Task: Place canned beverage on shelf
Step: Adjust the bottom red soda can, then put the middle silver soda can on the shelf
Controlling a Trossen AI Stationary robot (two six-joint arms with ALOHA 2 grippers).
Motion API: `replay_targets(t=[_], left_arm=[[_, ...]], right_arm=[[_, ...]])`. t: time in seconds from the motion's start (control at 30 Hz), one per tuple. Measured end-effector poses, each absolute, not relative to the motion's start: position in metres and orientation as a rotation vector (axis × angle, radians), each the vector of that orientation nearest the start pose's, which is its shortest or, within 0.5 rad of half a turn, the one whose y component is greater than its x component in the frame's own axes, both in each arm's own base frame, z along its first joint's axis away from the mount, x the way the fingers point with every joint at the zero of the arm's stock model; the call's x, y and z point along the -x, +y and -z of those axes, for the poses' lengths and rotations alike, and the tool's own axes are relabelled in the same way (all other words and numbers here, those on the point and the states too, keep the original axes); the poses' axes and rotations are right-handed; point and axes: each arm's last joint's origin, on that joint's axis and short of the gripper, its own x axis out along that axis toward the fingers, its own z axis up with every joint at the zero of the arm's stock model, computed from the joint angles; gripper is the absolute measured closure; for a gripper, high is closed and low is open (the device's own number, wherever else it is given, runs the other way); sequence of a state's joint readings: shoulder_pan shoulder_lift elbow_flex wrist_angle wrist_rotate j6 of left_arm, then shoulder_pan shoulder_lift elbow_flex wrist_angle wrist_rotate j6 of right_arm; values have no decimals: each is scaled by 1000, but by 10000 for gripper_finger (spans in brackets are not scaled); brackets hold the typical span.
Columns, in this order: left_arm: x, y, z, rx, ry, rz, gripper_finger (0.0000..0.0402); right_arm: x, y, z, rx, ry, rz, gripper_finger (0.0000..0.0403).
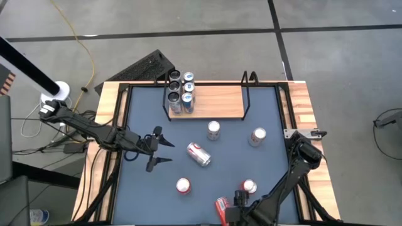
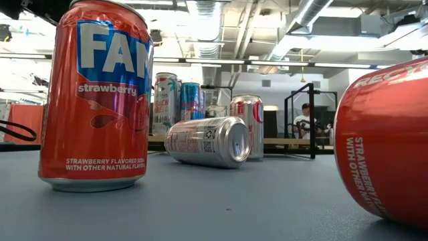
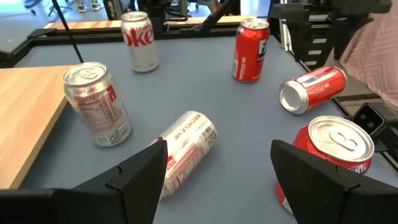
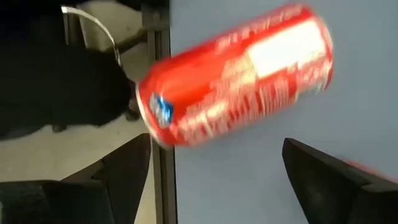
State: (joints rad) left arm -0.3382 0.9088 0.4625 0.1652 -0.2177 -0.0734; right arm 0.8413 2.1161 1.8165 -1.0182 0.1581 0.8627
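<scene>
The silver and red tipped-over drink can [image 1: 198, 154] lies on the dark blue-grey table mat [image 1: 144, 194], just ahead of the left gripper [image 1: 164, 152], whose fingers are spread and empty. 6 cans crowd the light-wood shelf [image 1: 217, 102]. The right gripper [image 1: 227, 212] hangs open over a fallen red can [image 4: 239, 84]. Grey concrete floor surrounds the table.
</scene>
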Motion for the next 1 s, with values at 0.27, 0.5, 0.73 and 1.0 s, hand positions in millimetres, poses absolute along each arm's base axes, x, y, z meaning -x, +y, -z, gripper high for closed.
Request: replay_targets(t=[0.27, 0.5, 0.73, 1.0], left_arm=[[-195, -62, -224, -16, 317, 104, 127], [-201, -64, -217, 33, 348, 101, 127], [-201, -66, -217, 68, 349, 121, 127], [-200, -67, -217, 67, 350, 128, 127]], right_arm=[[-291, 334, -200, -19, 1184, 28, 59], [-294, 337, -178, 83, 1192, 62, 58], [-309, 300, -176, 316, 1201, 226, 58], [-320, 289, -183, 345, 1224, 234, 58]])
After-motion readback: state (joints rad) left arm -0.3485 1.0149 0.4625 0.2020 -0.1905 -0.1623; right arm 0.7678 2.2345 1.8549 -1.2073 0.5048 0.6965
